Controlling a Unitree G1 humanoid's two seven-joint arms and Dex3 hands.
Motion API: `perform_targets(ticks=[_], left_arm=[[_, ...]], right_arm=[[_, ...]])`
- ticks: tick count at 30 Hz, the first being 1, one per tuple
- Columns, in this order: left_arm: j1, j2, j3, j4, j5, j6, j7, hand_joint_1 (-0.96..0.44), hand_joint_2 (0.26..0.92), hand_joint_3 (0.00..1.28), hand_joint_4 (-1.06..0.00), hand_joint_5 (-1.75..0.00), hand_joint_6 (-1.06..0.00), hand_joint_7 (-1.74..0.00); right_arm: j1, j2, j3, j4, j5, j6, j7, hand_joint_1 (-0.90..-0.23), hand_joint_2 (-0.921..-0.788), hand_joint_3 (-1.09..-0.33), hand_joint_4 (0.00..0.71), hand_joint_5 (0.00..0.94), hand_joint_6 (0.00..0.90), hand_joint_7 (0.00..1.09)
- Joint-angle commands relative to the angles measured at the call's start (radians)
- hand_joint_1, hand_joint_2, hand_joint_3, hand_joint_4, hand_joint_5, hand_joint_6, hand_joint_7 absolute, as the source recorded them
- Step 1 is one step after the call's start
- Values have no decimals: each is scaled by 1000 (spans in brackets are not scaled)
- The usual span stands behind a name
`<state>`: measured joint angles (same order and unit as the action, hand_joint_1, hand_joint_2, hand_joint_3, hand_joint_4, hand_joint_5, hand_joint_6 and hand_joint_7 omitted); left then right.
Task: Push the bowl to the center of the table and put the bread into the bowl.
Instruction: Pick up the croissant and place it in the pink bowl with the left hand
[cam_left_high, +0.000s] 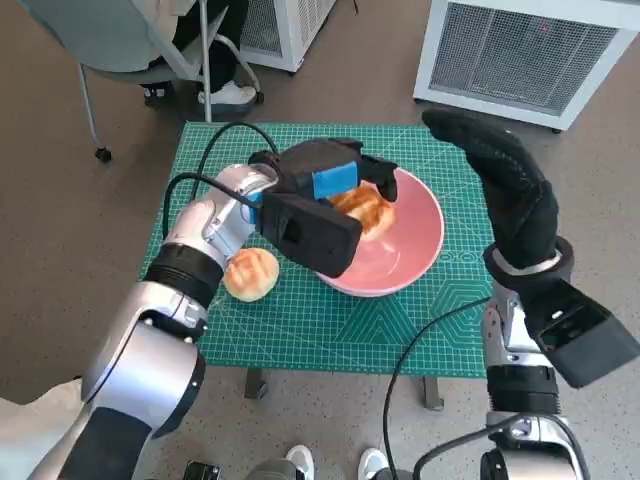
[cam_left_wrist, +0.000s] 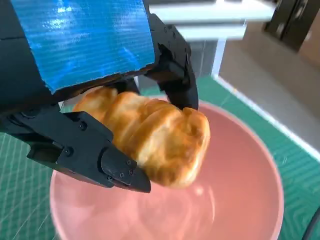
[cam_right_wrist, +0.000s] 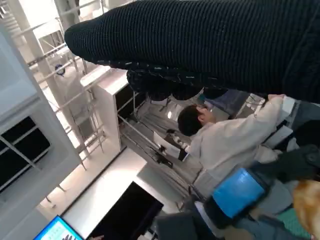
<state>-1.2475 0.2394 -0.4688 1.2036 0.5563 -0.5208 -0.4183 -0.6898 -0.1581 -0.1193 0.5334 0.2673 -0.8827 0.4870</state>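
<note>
A pink bowl (cam_left_high: 412, 250) stands near the middle of the green mat (cam_left_high: 330, 320). My left hand (cam_left_high: 325, 190) holds a golden piece of bread (cam_left_high: 365, 208) over the bowl; in the left wrist view the bread (cam_left_wrist: 155, 137) is pinched between the black fingers (cam_left_wrist: 95, 155) above the bowl's (cam_left_wrist: 250, 200) inside. A second round bun (cam_left_high: 250, 273) lies on the mat left of the bowl, under my left forearm. My right hand (cam_left_high: 505, 180), in its black glove, is raised right of the bowl with fingers stretched out and nothing in it.
A white ventilated unit (cam_left_high: 530, 50) stands beyond the table at the far right. A chair and a person's feet (cam_left_high: 225, 95) are at the far left. In the right wrist view a person (cam_right_wrist: 225, 140) in white sits nearby.
</note>
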Motion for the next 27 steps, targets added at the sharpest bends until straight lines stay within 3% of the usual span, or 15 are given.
perform_targets(ticks=[1,12,19,27], left_arm=[[5,23,-6,-37,1,8,-52,-208,788,31,-15,-42,-9,-357],[87,134,57,-194,-61,-77,-64,-337,794,18,1,0,1,-251],[159,245,117,-352,-128,-112,-122,-295,796,12,-38,-16,-17,-268],[277,373,199,-597,-222,-9,-246,-181,787,1,-94,-6,-136,-152]], right_arm=[[21,-6,-6,14,-12,0,-12,-608,-921,-791,274,141,-1,700],[23,6,2,11,-9,5,-20,-614,-921,-789,273,140,-1,697],[23,6,4,13,-16,3,-28,-614,-921,-789,273,140,-1,697],[21,6,7,21,-15,1,-30,-614,-921,-788,273,139,-1,697]])
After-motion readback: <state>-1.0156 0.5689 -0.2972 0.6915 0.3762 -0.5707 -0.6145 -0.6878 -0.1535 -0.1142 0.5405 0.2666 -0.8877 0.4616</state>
